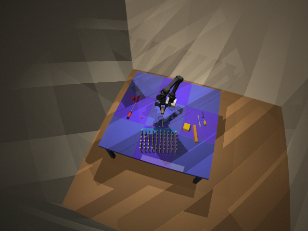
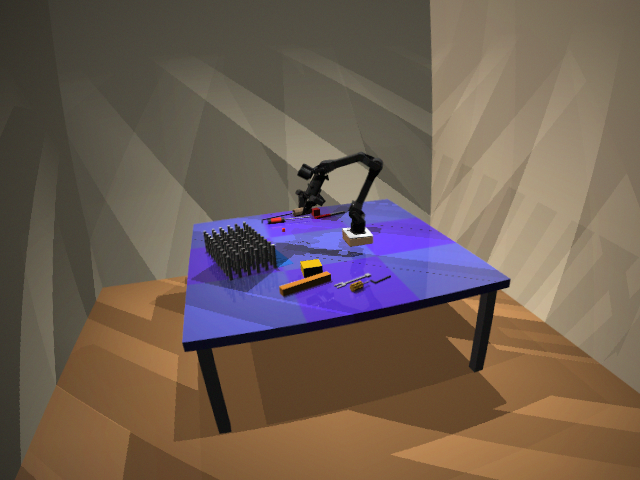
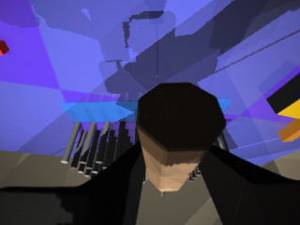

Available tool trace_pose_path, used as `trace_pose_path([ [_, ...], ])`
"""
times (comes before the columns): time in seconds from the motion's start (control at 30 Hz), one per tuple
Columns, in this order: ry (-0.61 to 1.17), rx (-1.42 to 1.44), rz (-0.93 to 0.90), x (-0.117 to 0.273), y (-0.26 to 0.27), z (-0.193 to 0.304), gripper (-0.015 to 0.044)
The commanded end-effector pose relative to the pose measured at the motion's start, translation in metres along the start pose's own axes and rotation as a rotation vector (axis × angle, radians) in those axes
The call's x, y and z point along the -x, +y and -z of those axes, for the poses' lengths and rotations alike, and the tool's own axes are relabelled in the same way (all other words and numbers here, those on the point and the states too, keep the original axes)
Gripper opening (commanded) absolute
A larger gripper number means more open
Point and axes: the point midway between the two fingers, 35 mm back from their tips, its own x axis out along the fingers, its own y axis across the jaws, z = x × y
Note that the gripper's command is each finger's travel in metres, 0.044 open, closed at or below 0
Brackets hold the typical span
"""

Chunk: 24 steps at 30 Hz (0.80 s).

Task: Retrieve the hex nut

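My gripper point(image 1: 162, 107) point(image 2: 305, 208) point(image 3: 175, 161) is shut on the wooden handle point(image 1: 162, 110) point(image 2: 298, 211) point(image 3: 169, 161) of a tool. Its thin shaft point(image 1: 162, 120) point(image 2: 279, 215) points toward the spacers; its far end shows a small bend in the exterior view. The tool is held above the table, on the arm's side of the field. The grey metal spacers point(image 1: 156, 141) point(image 2: 240, 253) point(image 3: 97, 150) stand in close rows. A bright blue strip point(image 1: 150, 129) point(image 2: 283, 259) point(image 3: 98, 112) lies along their arm-side edge. I cannot make out the nut. The handle hides part of the field in the wrist view.
A yellow block point(image 1: 186, 126) point(image 2: 311, 266), an orange bar point(image 1: 195, 133) point(image 2: 305, 284) and a wrench point(image 1: 199, 121) lie on one side. A red-handled screwdriver point(image 1: 129, 114), a red cube point(image 1: 133, 98) and a small red piece point(image 1: 141, 117) lie on the other. A pale strip point(image 1: 161, 162) lies beyond the spacers.
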Motion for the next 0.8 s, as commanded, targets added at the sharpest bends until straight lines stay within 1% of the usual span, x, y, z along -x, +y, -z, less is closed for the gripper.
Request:
trace_pose_path([
  [0.0,-0.006,-0.006,0.004,-0.023,0.002,-0.011,0.0],
  [0.43,-0.005,-0.005,0.004,-0.08,0.002,-0.05,0.0],
  [0.77,-0.005,-0.005,0.004,-0.11,-0.007,-0.085,0.0],
])
